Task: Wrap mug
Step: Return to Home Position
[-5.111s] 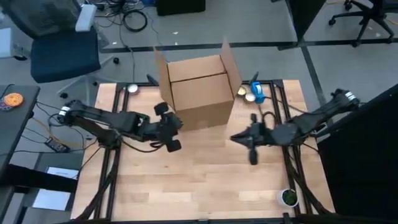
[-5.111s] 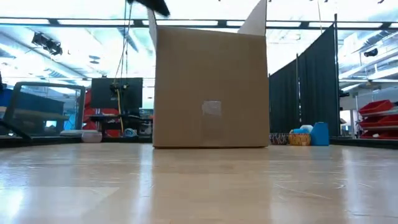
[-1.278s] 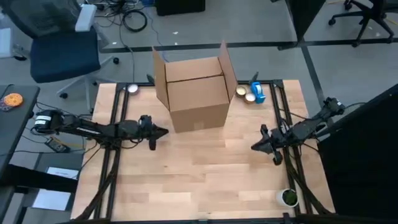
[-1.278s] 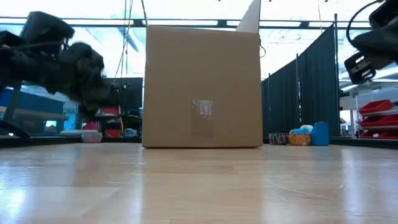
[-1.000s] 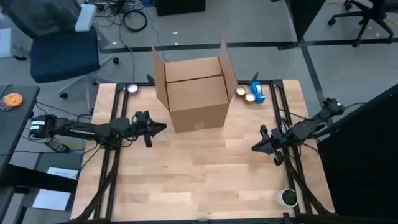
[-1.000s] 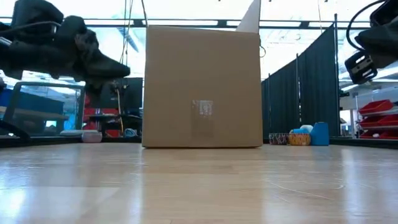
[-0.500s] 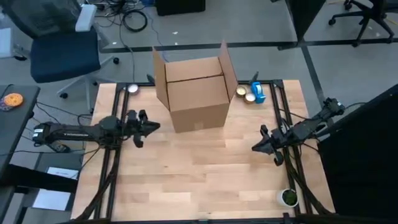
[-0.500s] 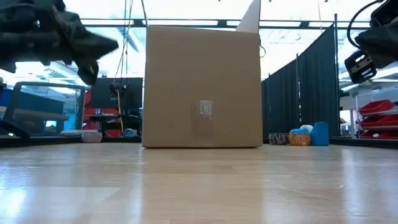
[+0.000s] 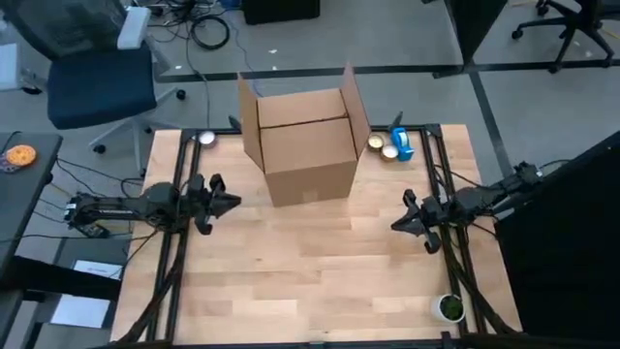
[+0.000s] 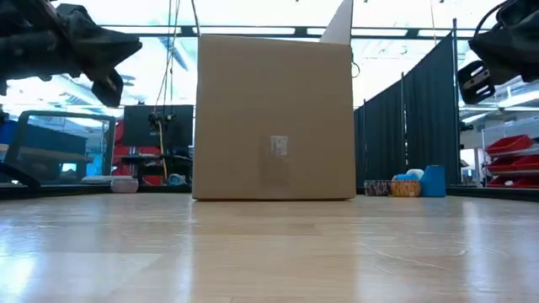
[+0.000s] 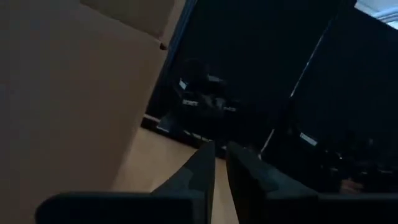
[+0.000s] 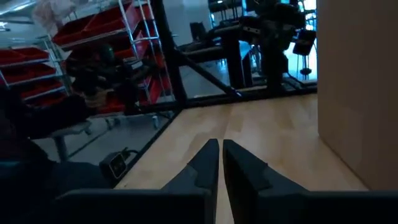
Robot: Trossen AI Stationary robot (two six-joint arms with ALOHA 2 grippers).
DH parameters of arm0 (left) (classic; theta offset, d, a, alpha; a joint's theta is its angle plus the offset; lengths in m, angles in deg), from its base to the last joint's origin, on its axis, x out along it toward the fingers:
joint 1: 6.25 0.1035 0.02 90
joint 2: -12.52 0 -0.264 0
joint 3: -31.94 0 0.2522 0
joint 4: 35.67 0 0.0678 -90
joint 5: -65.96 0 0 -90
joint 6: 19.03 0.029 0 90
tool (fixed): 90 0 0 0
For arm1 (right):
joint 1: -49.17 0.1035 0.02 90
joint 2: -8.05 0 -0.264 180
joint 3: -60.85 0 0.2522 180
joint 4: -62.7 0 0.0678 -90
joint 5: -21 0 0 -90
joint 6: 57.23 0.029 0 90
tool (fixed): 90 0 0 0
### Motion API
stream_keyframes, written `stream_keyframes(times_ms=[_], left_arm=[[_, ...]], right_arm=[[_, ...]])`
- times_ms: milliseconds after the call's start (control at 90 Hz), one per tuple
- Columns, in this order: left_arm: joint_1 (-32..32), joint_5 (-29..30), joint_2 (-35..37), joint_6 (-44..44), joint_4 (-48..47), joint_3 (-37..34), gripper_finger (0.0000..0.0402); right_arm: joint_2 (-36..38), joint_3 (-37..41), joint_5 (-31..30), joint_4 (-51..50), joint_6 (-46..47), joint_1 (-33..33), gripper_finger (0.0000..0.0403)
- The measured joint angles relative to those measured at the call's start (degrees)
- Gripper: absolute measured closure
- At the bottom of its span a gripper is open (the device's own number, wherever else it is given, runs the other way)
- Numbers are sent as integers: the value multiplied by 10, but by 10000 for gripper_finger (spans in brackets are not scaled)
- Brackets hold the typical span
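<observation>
Currently: open cardboard box (image 9: 308,155) at 12 o'clock on table (image 9: 310,281), flaps up — mug not discernible inside. At 9 o'clock, left gripper (image 9: 229,202); at 3 o'clock, right gripper (image 9: 396,226) — both raised, fingers pinched nearly together, holding nothing.

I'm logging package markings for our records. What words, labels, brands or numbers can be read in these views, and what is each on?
No text can be read in any view.
Small pale label on the front of the cardboard box: too blurred to read.
Orange disc on the side desk: markings too small to read.
White paper sheets beside the table: any print too small to read.
</observation>
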State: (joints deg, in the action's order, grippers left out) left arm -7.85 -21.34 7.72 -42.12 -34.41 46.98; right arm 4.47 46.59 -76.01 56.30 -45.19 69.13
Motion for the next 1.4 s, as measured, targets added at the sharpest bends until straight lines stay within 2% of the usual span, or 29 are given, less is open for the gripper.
stream_keyframes(times_ms=[111,189,311,411,567,689,978,1200,1400], left_arm=[[-1,32,14,17,-38,0,376],[-1,70,19,33,-56,0,376],[-1,83,18,34,-72,0,376],[-1,92,19,45,-72,0,376],[0,161,19,108,-73,0,376],[0,185,18,111,-73,0,376],[0,187,18,109,-56,0,376],[0,187,18,109,-56,0,376],[0,187,18,110,-58,0,376]], right_arm=[[0,0,50,0,23,-31,403],[0,0,56,-7,30,-46,403],[-4,0,-6,-57,47,-62,403],[-17,0,-54,-50,6,-76,403],[-29,-1,-74,-44,-15,-89,403],[-30,-1,-109,-34,-7,-97,403],[-32,-1,-112,-35,-12,-97,402],[-36,-1,-183,-24,-55,-104,402],[-36,-1,-188,-13,-37,-106,401]])
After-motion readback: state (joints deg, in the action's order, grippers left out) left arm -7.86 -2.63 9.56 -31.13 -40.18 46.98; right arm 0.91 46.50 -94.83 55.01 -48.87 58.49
